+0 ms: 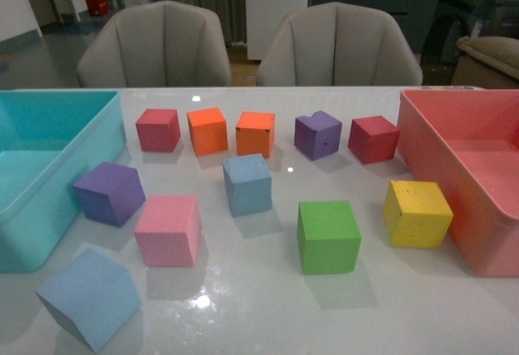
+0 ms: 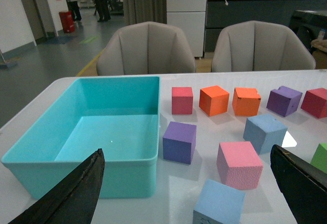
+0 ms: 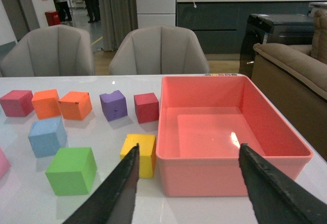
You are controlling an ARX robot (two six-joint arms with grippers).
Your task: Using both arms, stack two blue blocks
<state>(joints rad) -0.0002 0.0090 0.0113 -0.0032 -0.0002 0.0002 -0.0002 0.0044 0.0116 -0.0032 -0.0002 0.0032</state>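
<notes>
Two pale blue blocks lie apart on the white table. One blue block [image 1: 247,183] [image 2: 264,132] [image 3: 47,136] sits mid-table; the other blue block [image 1: 88,297] [image 2: 218,204] lies tilted at the near left corner. Neither arm shows in the front view. My left gripper [image 2: 189,193] is open, raised short of the near blue block, which lies ahead of its black fingers [image 2: 76,193]. My right gripper [image 3: 186,183] is open and raised short of the pink bin, holding nothing.
A teal bin [image 1: 49,168] [image 2: 102,127] stands at the left, a pink bin [image 1: 466,173] [image 3: 225,132] at the right. Red, orange, purple, pink [image 1: 168,229], green [image 1: 328,236] and yellow [image 1: 417,213] cubes are scattered between. Two grey chairs stand behind the table.
</notes>
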